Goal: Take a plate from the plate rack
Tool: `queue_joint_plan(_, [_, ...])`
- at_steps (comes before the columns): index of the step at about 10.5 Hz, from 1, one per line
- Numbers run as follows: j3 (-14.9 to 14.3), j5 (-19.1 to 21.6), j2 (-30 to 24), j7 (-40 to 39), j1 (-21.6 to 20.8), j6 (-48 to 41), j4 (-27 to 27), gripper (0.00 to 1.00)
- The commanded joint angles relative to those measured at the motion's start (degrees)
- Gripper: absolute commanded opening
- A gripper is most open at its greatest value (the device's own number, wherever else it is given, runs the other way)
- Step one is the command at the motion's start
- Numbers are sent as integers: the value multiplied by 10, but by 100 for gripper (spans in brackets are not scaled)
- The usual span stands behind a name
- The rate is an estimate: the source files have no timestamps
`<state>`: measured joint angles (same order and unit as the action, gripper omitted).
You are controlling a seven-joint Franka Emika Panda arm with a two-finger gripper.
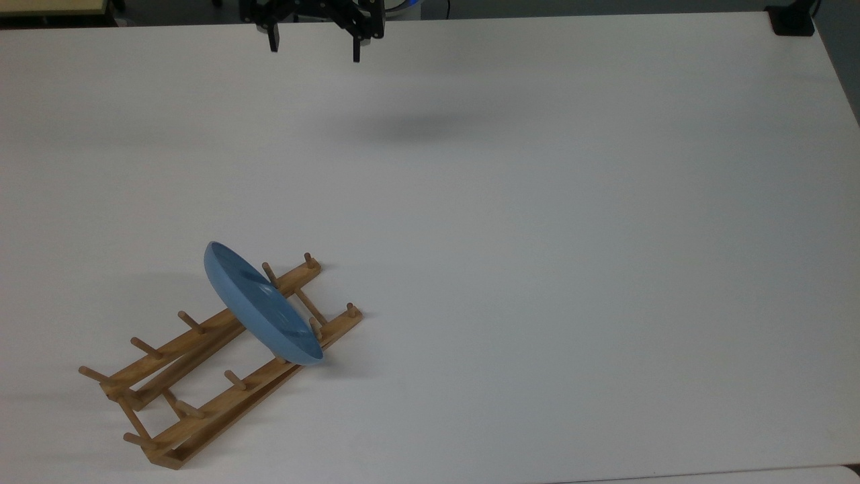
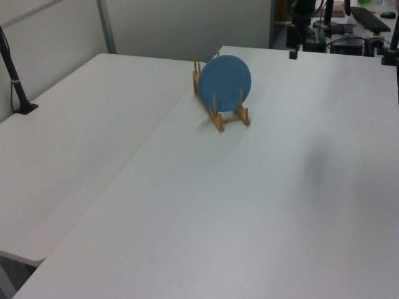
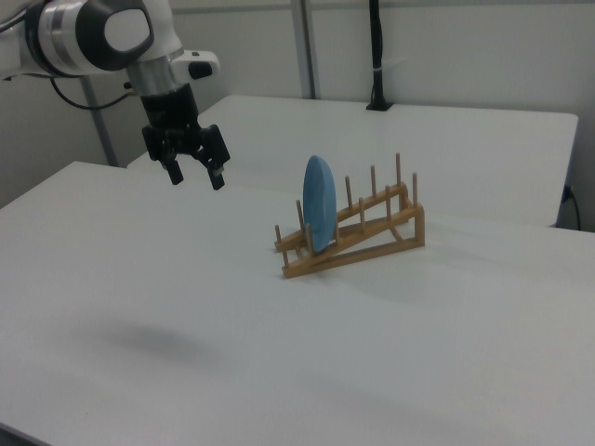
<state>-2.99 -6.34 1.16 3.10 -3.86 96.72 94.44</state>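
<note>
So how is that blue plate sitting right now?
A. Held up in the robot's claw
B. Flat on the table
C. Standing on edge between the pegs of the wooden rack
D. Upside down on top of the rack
C: the plate stands on its edge between the pegs of the plate rack, while the gripper hangs open, well away from it.
</note>
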Motion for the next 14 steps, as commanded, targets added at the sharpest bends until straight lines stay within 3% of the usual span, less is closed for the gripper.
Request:
queue_joint_plan(1, [-2, -12, 38, -4, -3, 86, -26, 100])
queue_joint_plan(6, [-12, -64, 141, -3, 24, 272, -66, 95])
queue_joint_plan(9, [-23, -134, 204, 61, 36, 369, -82, 72])
queue_joint_plan(10, [-23, -147, 217, 70, 47, 396, -82, 59])
queue_joint_plan(11, [-23, -148, 220, 71, 53, 408, -82, 48])
queue_joint_plan(14, [-23, -148, 227, 71, 54, 410, -82, 31])
